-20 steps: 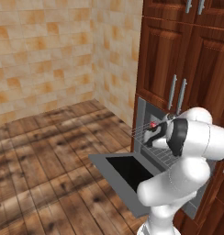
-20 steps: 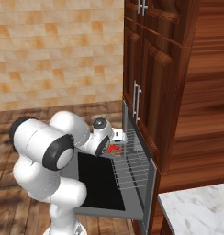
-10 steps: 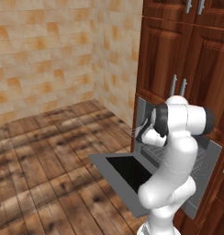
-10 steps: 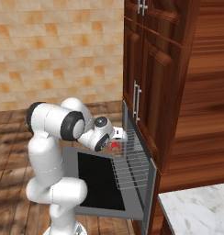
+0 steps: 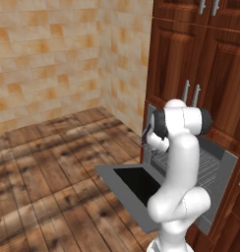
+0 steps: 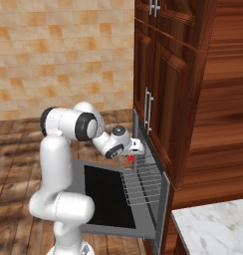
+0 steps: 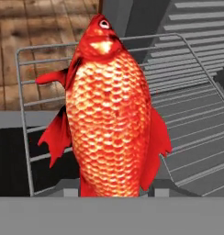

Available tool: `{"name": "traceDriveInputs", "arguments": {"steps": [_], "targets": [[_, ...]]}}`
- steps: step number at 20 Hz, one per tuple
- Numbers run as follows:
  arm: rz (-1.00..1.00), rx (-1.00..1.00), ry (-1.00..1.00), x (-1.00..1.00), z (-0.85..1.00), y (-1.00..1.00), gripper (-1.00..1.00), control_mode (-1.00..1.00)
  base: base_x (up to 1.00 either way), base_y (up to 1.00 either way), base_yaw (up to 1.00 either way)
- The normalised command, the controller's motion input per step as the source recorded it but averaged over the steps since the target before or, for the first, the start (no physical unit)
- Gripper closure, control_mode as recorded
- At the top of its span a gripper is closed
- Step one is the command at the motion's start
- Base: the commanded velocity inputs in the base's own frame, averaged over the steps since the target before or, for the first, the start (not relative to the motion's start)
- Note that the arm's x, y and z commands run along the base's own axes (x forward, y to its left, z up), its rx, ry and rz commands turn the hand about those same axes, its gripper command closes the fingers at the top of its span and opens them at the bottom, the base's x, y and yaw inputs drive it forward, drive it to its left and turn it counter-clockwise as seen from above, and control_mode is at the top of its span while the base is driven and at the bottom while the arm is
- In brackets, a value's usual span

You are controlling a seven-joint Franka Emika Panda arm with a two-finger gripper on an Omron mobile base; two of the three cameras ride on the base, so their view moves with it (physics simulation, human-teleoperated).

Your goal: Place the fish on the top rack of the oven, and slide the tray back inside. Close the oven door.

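- The fish (image 7: 111, 110) is clamped in the tool (image 6: 132, 155), jaws closed on it, held over the pulled-out top rack (image 6: 143, 180).
- The oven door (image 6: 111, 199) is seen dropped flat beneath.
- Red-brown cabinets (image 6: 166, 89) are seen crowding the oven (image 5: 218, 167) above and alongside.

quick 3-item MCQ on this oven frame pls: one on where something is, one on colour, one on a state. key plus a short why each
1. Where is the fish?
A. Lying on the floor
B. Held in the gripper above the pulled-out top rack
C. On a plate

2. What colour is the fish?
A. Red-orange
B. Blue
C. Grey

3. How is the oven door?
A. Shut
B. Removed
C. Folded down open

Key: B, the hand view has it hanging over the wire grid; A, scales read red-orange; C, the panel lies flat before the oven, dark window up.
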Motion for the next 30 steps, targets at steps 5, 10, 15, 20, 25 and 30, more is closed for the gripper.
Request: {"name": "traceDriveInputs", "arguments": {"steps": [5, 10, 15, 20, 25, 30], "targets": [[0.05, 0.00, 0.04, 0.06, -0.40, -0.43, 1.00, -1.00, 0.00, 0.00, 0.00], [0.06, 0.00, 0.03, 0.42, -0.39, -0.22, 1.00, -1.00, 0.00, 0.00, 0.00], [0.05, 0.00, 0.05, 0.44, -0.57, -0.14, 1.00, -1.00, 0.00, 0.00, 0.00], [0.05, -0.01, 0.09, 0.17, -0.67, 0.04, -1.00, -1.00, 0.00, 0.00, 0.00], [0.07, 0.00, 0.10, -0.40, -0.09, 0.09, -1.00, -1.00, 0.00, 0.00, 0.00], [0.08, 0.00, 0.10, -0.73, 0.00, 0.11, -1.00, -1.00, 0.00, 0.00, 0.00]]}}
